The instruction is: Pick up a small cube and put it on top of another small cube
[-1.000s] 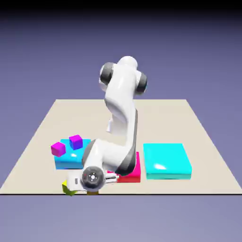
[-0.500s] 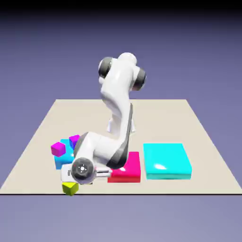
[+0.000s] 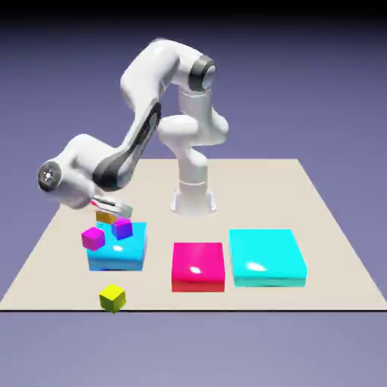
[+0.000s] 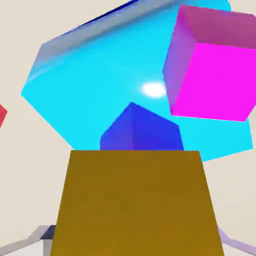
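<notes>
Holding the small amber-orange cube, the gripper is closed on its sides, over the far edge of the flat blue block as the exterior view shows it. The white arm bends across from its base, which stands beyond the blue block and towards the exterior view's right.

A violet-blue cube shows against the blue block's upper part, right of its middle, and a magenta cube overlaps its left edge. Whether the held cube touches the violet-blue one, I cannot tell. In the hand view the amber-orange cube fills the bottom middle and partly covers the violet-blue one, with the blue block spread behind both.

The lemon-yellow cube sits on the desk, nearer the camera than the blue block and apart from it. To the blue block's right in the exterior view lies the flat red block, and farther right of it the flat cyan block, the widest of the three.
</notes>
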You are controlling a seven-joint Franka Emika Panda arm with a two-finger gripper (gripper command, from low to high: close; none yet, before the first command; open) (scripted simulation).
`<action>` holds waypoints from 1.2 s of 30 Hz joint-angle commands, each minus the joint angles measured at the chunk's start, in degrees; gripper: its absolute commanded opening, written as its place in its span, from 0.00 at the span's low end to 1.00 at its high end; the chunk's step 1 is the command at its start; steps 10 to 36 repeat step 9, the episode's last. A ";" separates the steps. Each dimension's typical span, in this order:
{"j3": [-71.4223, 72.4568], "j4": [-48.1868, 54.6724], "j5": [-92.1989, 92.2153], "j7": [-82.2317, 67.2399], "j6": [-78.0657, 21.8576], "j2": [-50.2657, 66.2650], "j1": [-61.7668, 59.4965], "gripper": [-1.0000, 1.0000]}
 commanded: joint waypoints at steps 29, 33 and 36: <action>0.33 -7.57 0.37 0.01 7.47 -0.05 0.49 1.00; 0.33 -7.57 0.37 0.01 7.47 -0.05 0.49 1.00; 0.33 -7.57 0.37 0.01 7.47 -0.05 0.49 1.00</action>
